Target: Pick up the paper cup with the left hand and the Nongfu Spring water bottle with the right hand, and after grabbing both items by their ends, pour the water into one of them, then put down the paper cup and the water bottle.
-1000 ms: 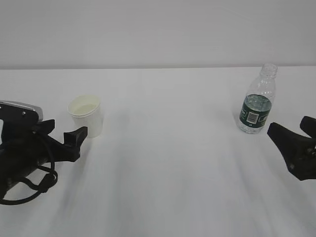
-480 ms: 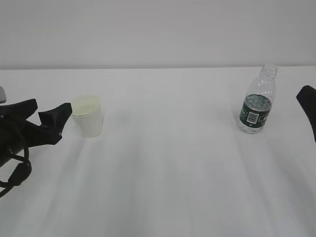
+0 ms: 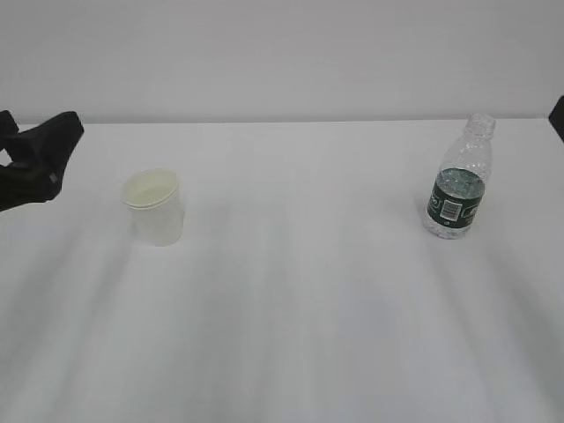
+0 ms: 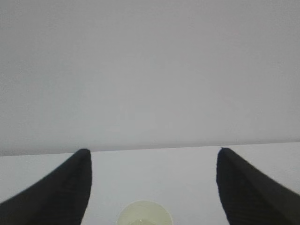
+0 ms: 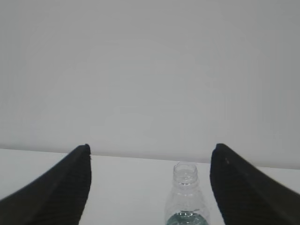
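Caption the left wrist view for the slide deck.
Left wrist view: open jaws frame the cup on the white table, nothing held.

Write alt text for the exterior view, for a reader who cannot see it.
A white paper cup stands upright at left on a white table, and an uncapped water bottle with a dark green label stands upright at right, both untouched. The left hand shows at the left edge, apart from the cup; the right hand barely enters at the right edge.
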### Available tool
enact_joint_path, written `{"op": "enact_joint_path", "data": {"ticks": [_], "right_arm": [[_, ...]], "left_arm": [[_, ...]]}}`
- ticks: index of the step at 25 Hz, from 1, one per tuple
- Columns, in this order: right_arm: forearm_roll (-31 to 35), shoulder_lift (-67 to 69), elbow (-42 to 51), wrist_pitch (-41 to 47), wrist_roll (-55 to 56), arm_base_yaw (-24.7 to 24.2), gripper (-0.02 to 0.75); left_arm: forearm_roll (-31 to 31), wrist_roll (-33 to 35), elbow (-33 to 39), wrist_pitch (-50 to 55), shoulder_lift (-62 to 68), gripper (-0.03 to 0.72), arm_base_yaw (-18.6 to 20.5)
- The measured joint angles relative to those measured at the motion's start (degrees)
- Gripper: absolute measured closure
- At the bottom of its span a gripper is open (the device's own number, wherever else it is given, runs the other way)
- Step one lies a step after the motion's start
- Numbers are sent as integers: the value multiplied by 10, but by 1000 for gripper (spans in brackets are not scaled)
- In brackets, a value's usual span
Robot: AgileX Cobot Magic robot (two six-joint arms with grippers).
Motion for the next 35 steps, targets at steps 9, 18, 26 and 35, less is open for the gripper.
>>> {"op": "enact_joint_path", "data": {"ticks": [9, 18, 26, 35], "right_arm": [[-25, -114, -77, 225, 1, 0, 146], [-25, -229, -106, 377, 12, 0, 147], [-18, -331, -132, 535, 15, 0, 148], [23, -388, -206, 677, 15, 0, 148]], "left_arm": [[-29, 11, 2, 127, -144, 96, 0], [-31, 27, 3, 287, -289, 111, 0], [-31, 28, 5, 452, -417, 112, 0], [34, 33, -91, 644, -462, 113, 0]]}}
